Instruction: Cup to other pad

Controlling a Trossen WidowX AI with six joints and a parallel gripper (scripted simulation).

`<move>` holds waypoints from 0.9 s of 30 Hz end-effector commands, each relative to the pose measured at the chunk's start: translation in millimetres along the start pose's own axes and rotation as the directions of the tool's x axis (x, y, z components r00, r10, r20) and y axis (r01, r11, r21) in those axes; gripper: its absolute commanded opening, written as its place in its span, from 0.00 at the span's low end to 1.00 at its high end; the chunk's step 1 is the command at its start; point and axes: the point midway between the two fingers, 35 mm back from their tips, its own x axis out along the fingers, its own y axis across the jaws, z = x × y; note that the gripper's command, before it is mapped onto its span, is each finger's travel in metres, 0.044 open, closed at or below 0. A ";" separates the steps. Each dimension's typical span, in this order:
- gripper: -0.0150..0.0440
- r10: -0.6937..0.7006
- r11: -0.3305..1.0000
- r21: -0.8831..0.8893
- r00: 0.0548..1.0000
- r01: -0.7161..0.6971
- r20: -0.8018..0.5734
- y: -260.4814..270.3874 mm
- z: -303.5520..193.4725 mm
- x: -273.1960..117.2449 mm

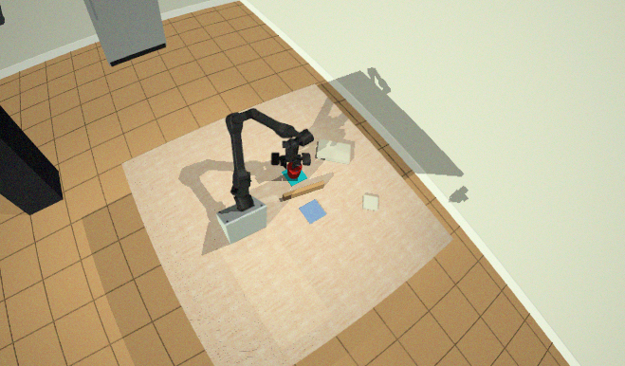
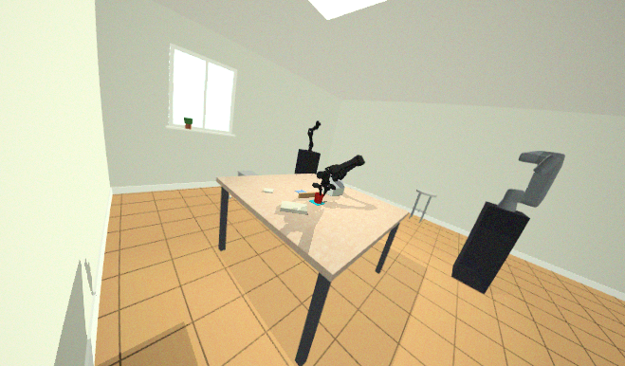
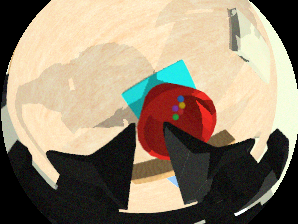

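The red cup (image 1: 294,172) (image 2: 319,198) (image 3: 192,129) stands on the cyan pad (image 1: 296,182) (image 2: 318,204) (image 3: 175,72), near the pad's edge in the wrist view. Several small marbles (image 3: 182,105) lie inside it. My gripper (image 1: 293,163) (image 2: 321,192) (image 3: 149,126) is partly open at the cup's rim. In the wrist view one fingertip is over the cup's opening and the other is outside its wall, with a gap between them. The blue pad (image 1: 312,211) (image 2: 300,192) (image 3: 173,181) is bare, and mostly hidden in the wrist view.
A low wooden bar (image 1: 304,190) (image 2: 307,195) (image 3: 150,170) lies between the two pads, close to the cup. A large pale block (image 1: 335,153) (image 2: 293,208) (image 3: 254,46) is beyond the cyan pad. A small pale block (image 1: 371,202) (image 2: 268,191) is beyond the blue pad.
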 end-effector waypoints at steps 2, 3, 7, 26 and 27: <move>0.47 -0.004 1.000 -0.008 1.000 0.004 0.004 -0.3 2.1 -7.8; 0.47 -0.004 1.000 -0.008 1.000 0.004 0.003 -0.4 1.9 -9.2; 0.47 -0.004 1.000 -0.007 1.000 0.004 0.002 -0.7 1.3 -15.0; 0.60 -0.003 1.000 0.004 1.000 0.003 -0.006 -1.9 -5.3 -31.8; 0.65 -0.003 1.000 0.004 1.000 0.003 -0.006 -1.9 -5.3 -31.8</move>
